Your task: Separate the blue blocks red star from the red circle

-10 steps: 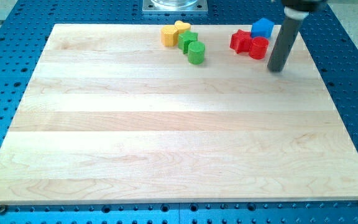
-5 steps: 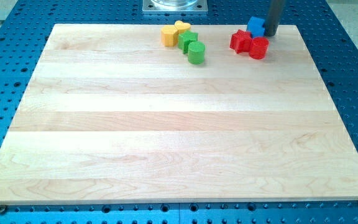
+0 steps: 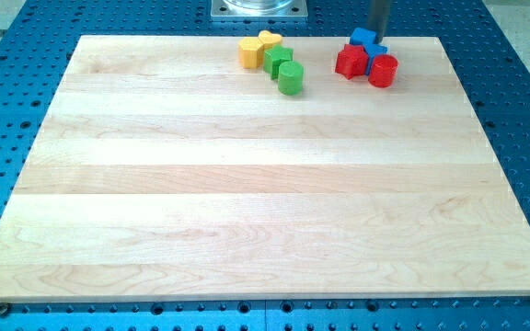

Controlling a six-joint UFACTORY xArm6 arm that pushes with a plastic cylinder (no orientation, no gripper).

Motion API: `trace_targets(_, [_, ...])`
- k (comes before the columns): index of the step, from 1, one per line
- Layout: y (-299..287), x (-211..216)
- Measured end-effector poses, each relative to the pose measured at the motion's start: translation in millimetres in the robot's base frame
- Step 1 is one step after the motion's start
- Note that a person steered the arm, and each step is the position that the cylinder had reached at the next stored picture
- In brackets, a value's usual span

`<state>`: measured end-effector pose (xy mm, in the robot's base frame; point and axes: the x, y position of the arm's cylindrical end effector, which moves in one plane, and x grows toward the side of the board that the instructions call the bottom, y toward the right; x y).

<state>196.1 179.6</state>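
Cluster sits at the view's top right of the worktop (image 3: 247,184): red star (image 3: 350,62) on the view's left, red circle (image 3: 383,70) on the view's right, one blue block above the star and a second, angular one wedged between star and circle, touching both as far as I can tell; the upper one's shape is hard to call, looks like a chunky cube-ish piece, partly hidden by the rod. My tip (image 3: 376,33) is at the top edge of the worktop, just behind the blue blocks and touching or nearly touching their far side. No jaws on this rig, only the rod, so nothing is opened, closed or held. Handling, as a judgement: small rigid blocks, likely light painted wood or plastic, sliding easily on smooth wood, no fragility concern. No taking hold, push contact only. Light blocks spin off a round rod if hit off-centre, so push through the middle of a flat face. The circle's curved side will roll the contact off; the star's points can catch a neighbour and drag it along. With all four packed tight, a push on the blue blocks probably carries the circle too unless the line runs toward the star side, away from the circle. Other group well apart at the view's top centre: orange block (image 3: 248,52), yellow heart (image 3: 269,40), green block (image 3: 277,59), green cylinder (image 3: 290,77). No brands, labels or readable writing anywhere in view.
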Motion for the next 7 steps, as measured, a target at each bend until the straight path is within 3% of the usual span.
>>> trace_targets(3, [21,81])
trace_targets(4, [-24,105])
trace_targets(7, [2,84])
